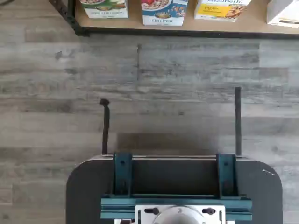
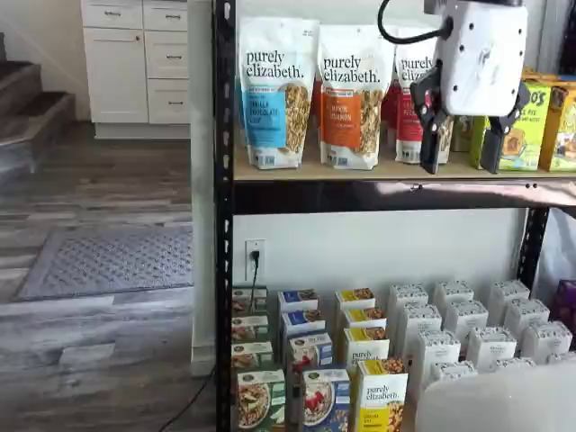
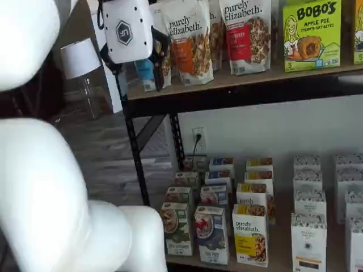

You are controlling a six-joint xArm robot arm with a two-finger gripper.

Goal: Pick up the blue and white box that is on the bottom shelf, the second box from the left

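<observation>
Cardboard, so the blue and white box (image 2: 325,400) should be light, stiff, easily crushed; grip its narrow sides. It stands at the front of the bottom shelf (image 3: 278,252). The gripper (image 2: 463,153) hangs open, empty, well above.

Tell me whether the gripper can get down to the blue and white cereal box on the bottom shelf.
Probably yes: the open white gripper hangs up by the upper shelf, and the front-row blue and white cereal box has nothing before it.
</observation>
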